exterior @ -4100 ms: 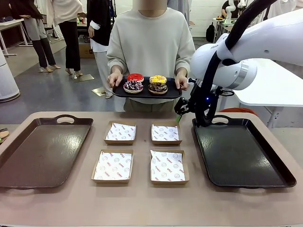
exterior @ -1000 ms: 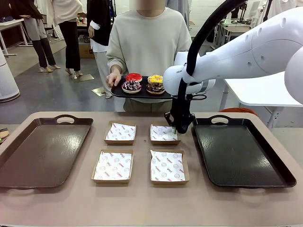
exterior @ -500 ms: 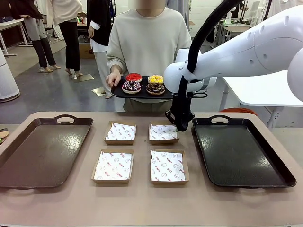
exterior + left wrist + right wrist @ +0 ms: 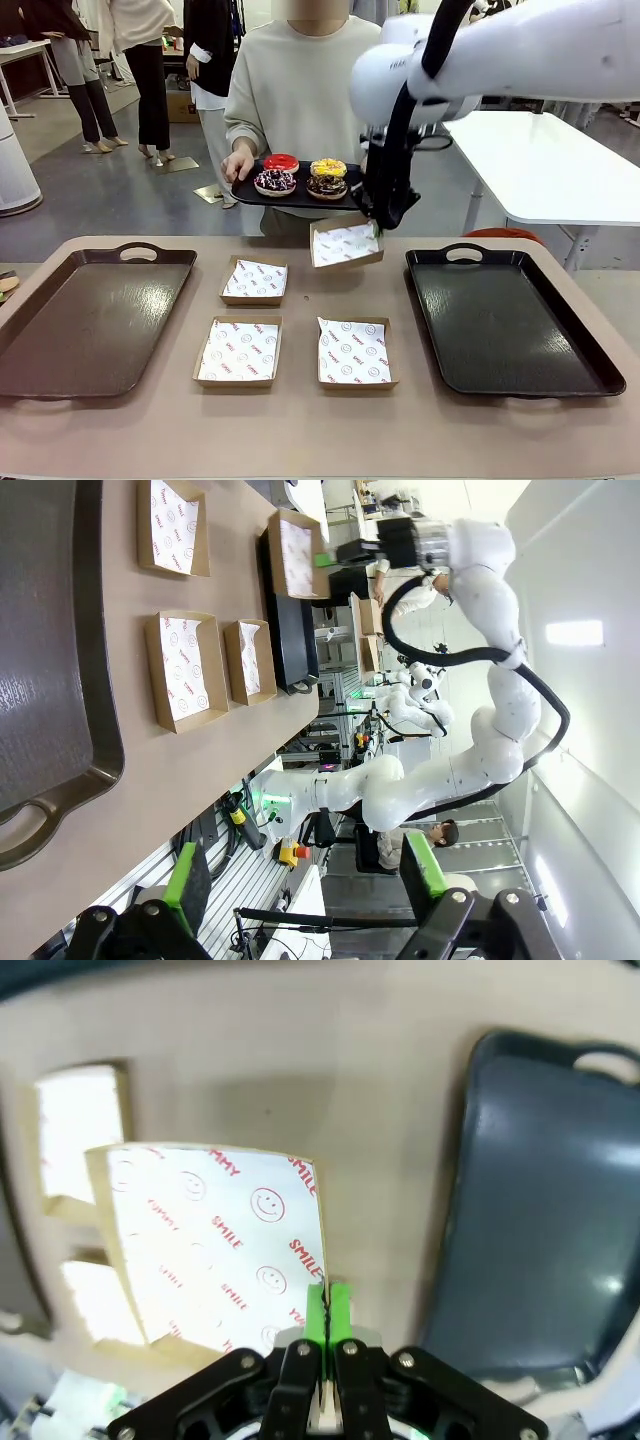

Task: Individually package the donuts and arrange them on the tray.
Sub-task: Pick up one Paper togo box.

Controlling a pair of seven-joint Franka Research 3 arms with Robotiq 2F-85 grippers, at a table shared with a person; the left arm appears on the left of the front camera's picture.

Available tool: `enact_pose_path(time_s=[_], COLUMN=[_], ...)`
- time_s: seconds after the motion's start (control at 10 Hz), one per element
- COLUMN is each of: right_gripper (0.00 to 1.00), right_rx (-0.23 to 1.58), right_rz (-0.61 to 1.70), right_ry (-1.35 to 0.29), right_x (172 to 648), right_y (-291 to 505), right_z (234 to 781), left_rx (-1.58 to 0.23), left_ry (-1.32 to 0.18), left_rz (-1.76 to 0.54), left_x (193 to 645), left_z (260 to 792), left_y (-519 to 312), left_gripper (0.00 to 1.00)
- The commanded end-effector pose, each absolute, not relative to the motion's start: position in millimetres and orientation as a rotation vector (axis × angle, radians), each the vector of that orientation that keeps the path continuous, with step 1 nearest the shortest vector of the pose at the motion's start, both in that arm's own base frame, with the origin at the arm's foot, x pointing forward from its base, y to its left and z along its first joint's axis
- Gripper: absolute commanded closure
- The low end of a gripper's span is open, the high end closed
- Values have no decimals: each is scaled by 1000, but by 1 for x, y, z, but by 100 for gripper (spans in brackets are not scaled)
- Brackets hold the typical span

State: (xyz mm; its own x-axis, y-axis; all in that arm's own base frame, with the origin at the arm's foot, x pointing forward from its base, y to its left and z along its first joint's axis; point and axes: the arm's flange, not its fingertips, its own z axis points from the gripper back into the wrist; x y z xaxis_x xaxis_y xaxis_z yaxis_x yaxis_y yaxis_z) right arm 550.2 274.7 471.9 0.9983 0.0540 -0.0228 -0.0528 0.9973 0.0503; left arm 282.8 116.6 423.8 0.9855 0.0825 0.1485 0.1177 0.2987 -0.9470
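The four donuts [image 4: 326,185] sit on a black serving tray [image 4: 300,204] that a person [image 4: 315,90] holds at the far side of the table [image 4: 300,425], just to the left of the right pincer [image 4: 378,228]. That pincer is clamped tight on the edge of a paper-lined box [image 4: 345,245], which hangs tilted, clear of the table. The right arm [image 4: 500,45] reaches in high from the right with its wrist pointing down, and the left pincer [image 4: 307,880] stands wide apart with nothing between its fingers.
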Motion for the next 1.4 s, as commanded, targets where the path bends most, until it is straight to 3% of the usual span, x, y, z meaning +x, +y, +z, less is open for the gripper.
enact_pose_path(time_s=[0.0, 0.5, 1.3], right_gripper=[100, 100, 100], right_rx=[24, 66, 46], right_rz=[84, 36, 44], right_ry=[20, 32, 21], right_x=[549, 573, 558], right_y=[269, 253, 260], right_z=[491, 499, 510], left_rx=[-1284, -1284, -1284], left_ry=[-201, -201, -201], left_rz=[-29, -29, -29], left_x=[282, 282, 282], left_z=[424, 424, 424], left_y=[117, 117, 117], left_gripper=[0, 0, 0])
